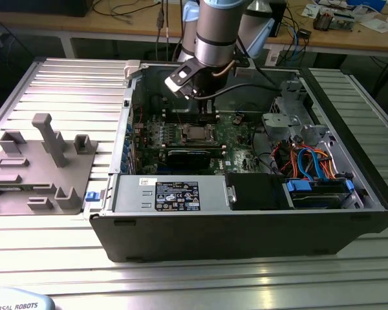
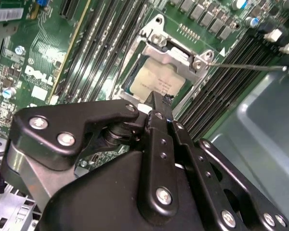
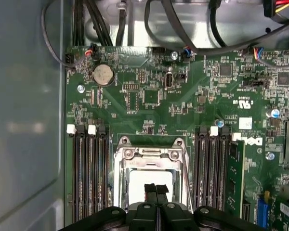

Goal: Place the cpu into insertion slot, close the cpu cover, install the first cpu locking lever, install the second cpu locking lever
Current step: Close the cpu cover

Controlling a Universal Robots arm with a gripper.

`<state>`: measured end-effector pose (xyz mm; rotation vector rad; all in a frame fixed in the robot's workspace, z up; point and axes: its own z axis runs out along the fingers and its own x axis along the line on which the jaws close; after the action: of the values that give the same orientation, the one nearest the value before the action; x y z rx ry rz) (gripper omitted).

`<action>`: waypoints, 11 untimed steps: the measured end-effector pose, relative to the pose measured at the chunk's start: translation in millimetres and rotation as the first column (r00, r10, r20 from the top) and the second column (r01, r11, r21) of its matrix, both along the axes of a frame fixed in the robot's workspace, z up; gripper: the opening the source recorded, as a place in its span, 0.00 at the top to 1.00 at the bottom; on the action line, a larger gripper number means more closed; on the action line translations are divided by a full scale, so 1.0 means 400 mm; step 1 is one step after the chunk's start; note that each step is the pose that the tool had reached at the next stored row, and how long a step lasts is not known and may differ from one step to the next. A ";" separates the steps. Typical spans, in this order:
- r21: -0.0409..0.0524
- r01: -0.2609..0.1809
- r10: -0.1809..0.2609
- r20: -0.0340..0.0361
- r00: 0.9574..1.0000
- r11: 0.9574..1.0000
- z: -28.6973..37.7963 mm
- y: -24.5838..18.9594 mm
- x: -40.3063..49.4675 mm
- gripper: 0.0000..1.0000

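The cpu (image 3: 134,186) (image 2: 156,83), silvery-grey on top, lies in the insertion slot (image 1: 195,134) in the middle of the green motherboard. The cpu cover (image 3: 149,155) (image 2: 176,54), a silvery frame plate, lies down around it, and the chip shows through its window. My gripper (image 3: 156,188) (image 2: 156,99) (image 1: 202,111) hangs just over the chip's near edge. Its two black fingertips are pressed together with nothing visible between them. A thin metal locking lever (image 2: 245,66) sticks out sideways from the socket's corner, away from the gripper.
Long black memory slots (image 3: 89,173) (image 3: 212,168) flank the socket on both sides. The open case's grey wall (image 3: 24,120) stands close on one side. Cables (image 1: 310,158) and a drive bay fill the exterior view's right. A grey fixture (image 1: 42,165) sits outside the case.
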<state>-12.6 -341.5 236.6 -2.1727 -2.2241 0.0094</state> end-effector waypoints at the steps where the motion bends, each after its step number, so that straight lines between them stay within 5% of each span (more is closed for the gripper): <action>1: 0.000 0.000 0.000 0.000 1.000 1.000 0.000 0.000 -0.002 0.89; 11: 0.000 0.000 0.000 0.000 1.000 1.000 -0.019 0.000 -0.037 0.89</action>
<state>-27.4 -341.5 229.0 -2.1725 -2.2239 0.0090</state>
